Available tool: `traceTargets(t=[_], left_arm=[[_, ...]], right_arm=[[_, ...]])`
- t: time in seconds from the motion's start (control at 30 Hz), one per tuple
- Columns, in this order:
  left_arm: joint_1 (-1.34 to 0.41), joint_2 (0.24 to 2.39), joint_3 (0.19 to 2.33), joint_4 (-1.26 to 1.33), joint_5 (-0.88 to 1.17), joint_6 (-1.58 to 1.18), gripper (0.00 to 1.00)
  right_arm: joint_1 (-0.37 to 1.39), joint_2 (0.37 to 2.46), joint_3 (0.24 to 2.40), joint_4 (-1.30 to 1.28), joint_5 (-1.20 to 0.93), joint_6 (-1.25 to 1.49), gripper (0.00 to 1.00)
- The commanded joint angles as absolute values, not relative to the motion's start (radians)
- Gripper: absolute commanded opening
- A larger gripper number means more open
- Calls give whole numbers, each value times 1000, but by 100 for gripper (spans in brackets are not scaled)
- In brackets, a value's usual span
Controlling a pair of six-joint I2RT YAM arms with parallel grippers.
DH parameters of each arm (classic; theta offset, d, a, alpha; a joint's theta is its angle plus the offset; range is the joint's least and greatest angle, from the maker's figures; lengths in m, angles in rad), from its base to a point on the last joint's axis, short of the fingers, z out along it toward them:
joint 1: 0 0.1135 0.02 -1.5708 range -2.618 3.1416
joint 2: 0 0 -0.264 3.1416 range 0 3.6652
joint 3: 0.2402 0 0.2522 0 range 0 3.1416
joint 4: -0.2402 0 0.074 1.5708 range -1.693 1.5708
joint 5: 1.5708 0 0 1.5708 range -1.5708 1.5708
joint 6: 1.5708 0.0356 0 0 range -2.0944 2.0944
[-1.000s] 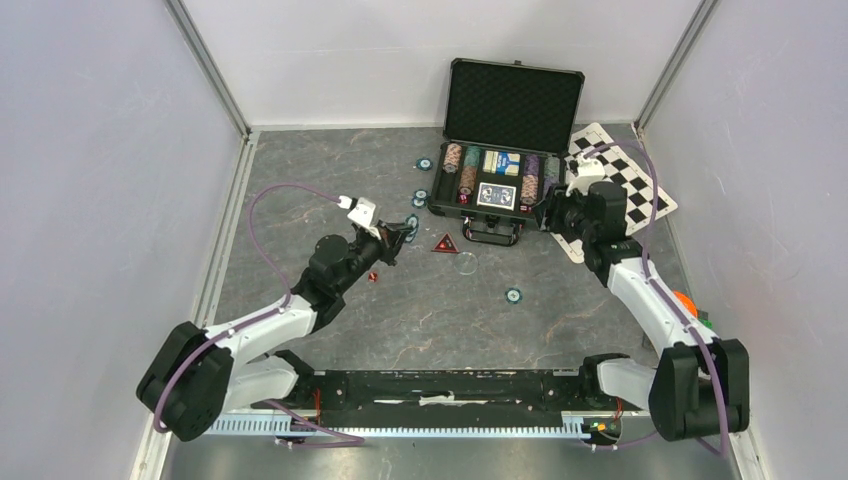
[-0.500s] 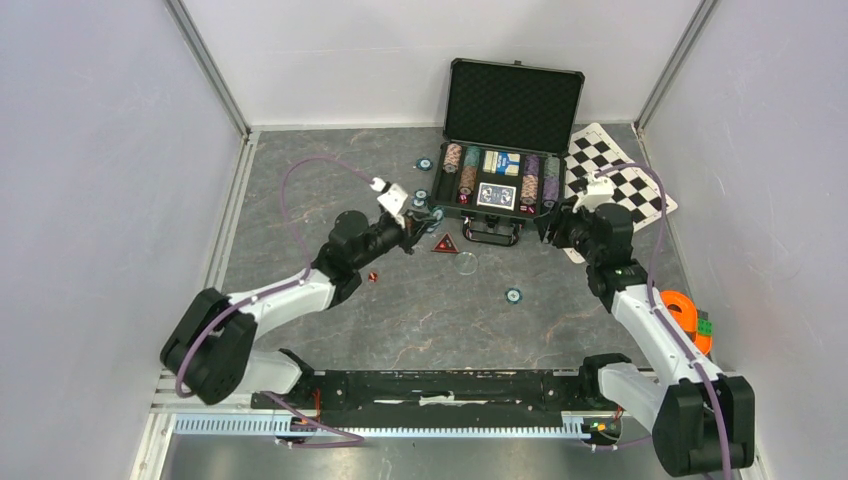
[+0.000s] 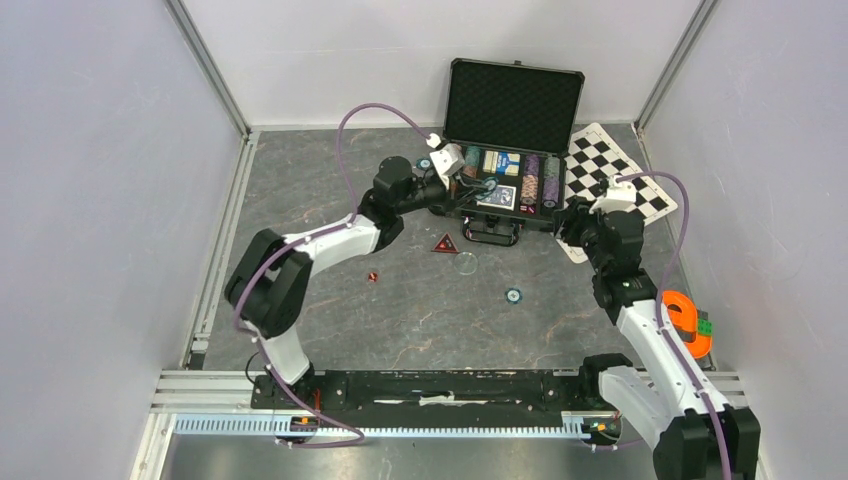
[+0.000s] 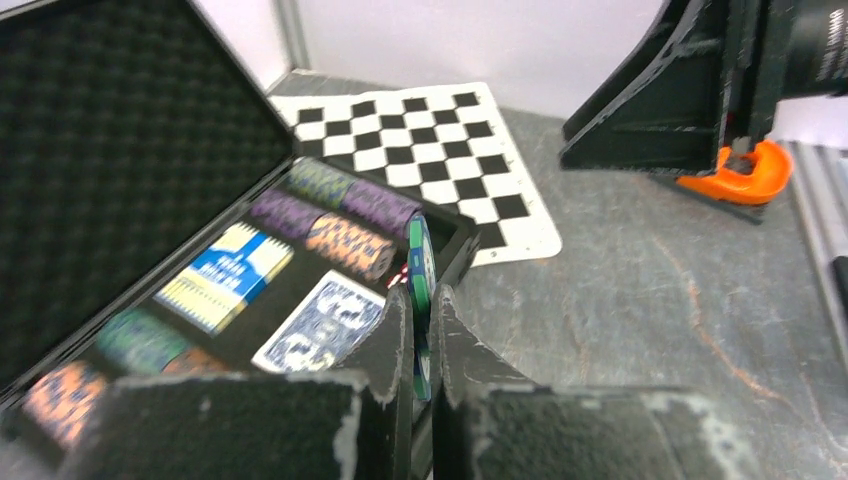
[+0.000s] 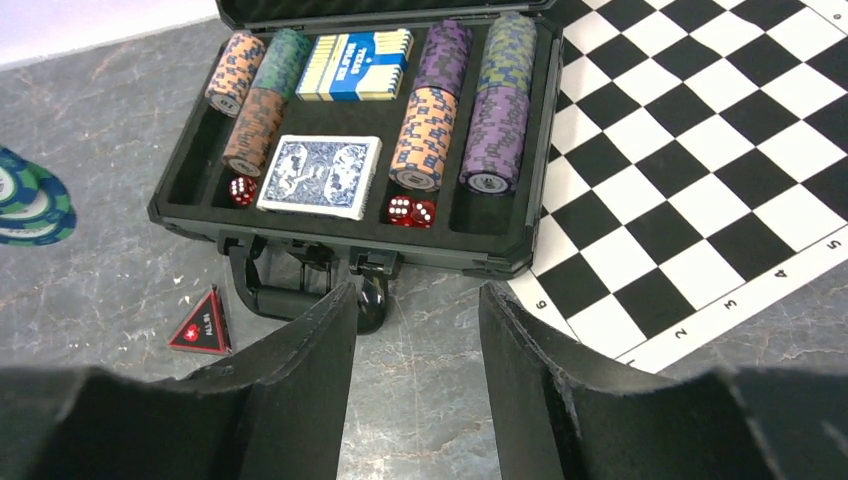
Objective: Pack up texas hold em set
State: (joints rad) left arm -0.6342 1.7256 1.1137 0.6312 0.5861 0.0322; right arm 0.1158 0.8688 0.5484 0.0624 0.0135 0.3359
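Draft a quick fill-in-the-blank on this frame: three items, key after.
1. The left pincer is ____ (open/shut) on a green-edged chip.
2. The right pincer is ____ (open/shut) and holds nothing.
3. The red triangular marker lies ____ (inside/outside) the case.

Missing words: shut; open; outside.
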Motion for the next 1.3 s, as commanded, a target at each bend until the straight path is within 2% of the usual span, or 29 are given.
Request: traceTargets(t=[0.0, 0.1, 0.2, 0.3, 0.43, 0.67, 0.8, 0.83, 1.0, 1.13, 1.27], left_arm=[[-622, 1802, 1170, 889, 750, -136, 2], [-594, 1788, 1164, 897, 820, -212, 2], [-571, 1708, 1083, 919, 832, -250, 2], [-565, 1600, 973, 900, 763, -248, 2], [-565, 1468, 906, 721, 642, -266, 2], [-565, 1243, 687, 666, 487, -241, 2], [-565, 1155, 581, 632, 442, -243, 2], [-565, 1138, 548, 635, 446, -230, 2], [-565, 1055, 417, 704, 435, -183, 2], [-566, 1017, 378, 692, 455, -159, 2], [-566, 990, 339, 710, 484, -190, 2]], right_arm=[[115, 877, 586, 42, -28, 283, 54], [114, 891, 586, 69, -187, 237, 55], [115, 903, 549, 161, -350, 252, 62], [115, 937, 540, 258, -466, 299, 63], [119, 994, 554, 396, -618, 368, 64], [183, 1014, 581, 474, -700, 348, 64], [261, 1026, 649, 367, -593, 285, 63], [269, 1033, 659, 348, -535, 288, 65], [264, 1059, 621, 569, -643, 284, 74], [258, 1149, 711, 473, -766, 217, 79], [300, 1207, 735, 428, -793, 104, 70]])
